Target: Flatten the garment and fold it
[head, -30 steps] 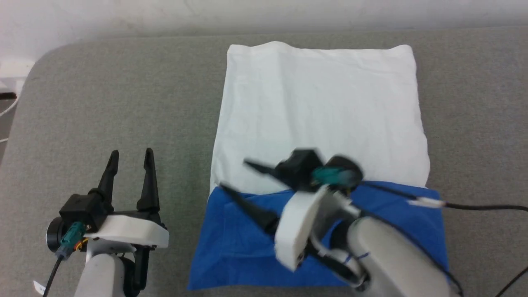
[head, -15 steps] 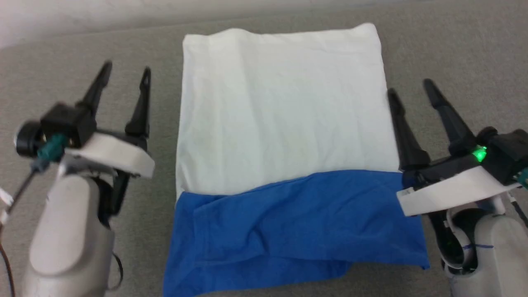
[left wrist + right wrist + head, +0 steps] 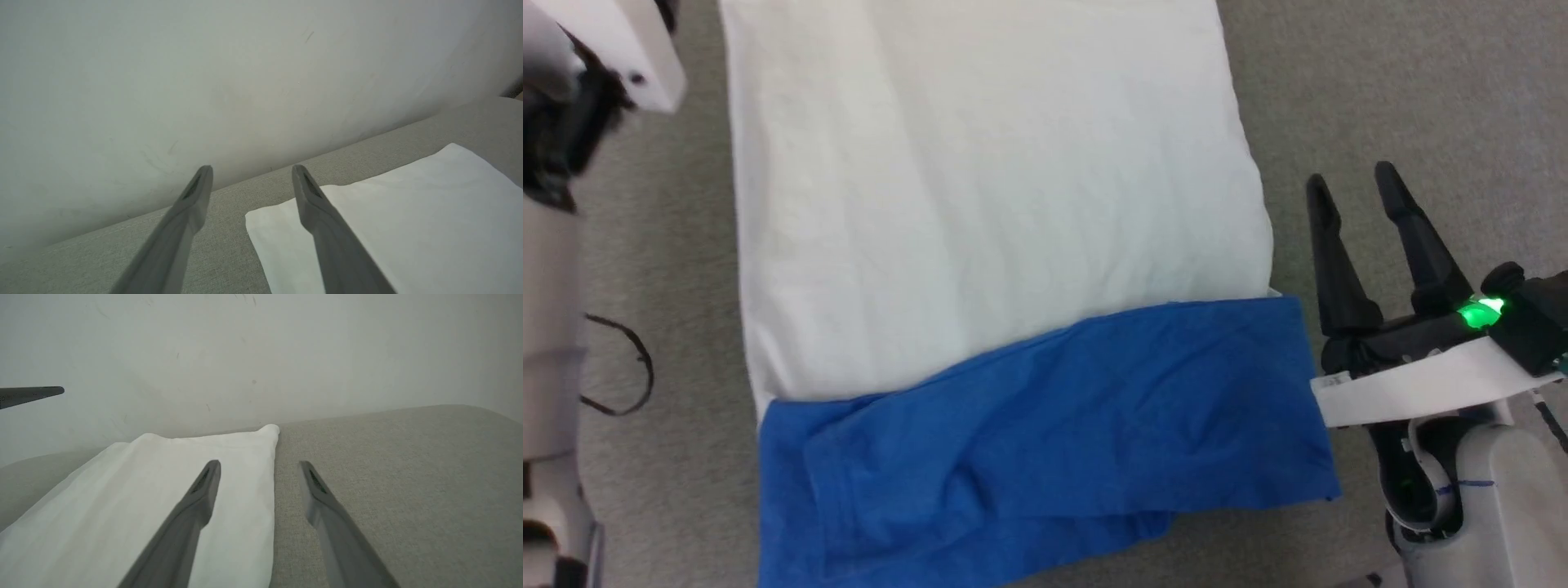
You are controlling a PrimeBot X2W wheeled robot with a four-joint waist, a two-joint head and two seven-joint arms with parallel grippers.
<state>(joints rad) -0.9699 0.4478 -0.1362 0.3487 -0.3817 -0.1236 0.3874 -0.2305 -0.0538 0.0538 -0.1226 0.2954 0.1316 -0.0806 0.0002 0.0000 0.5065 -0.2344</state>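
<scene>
The garment (image 3: 988, 196) lies folded on the grey cushion, its white body spread flat and the royal-blue sleeves (image 3: 1045, 441) laid across the near end in wrinkles. Off the garment's right edge my right gripper (image 3: 1352, 188) stands open and holds nothing. In the right wrist view the right gripper (image 3: 259, 467) straddles the garment's (image 3: 163, 490) right edge from above. The left gripper (image 3: 249, 171) is open over the garment's (image 3: 408, 212) far left corner. In the head view the left arm's white wrist (image 3: 613, 49) sits at the top left, its fingers beyond the frame.
A grey fabric surface (image 3: 1405, 90) carries the garment, with bare room on both sides. A pale wall (image 3: 204, 81) rises just behind its far edge. A dark cable loop (image 3: 625, 367) hangs by the left arm. The other arm's fingertip (image 3: 32, 394) pokes in at the right wrist view's left.
The head camera has tipped down and shifted. My left gripper has reached forward past the frame's top. The right gripper stays open beside the garment's right edge.
</scene>
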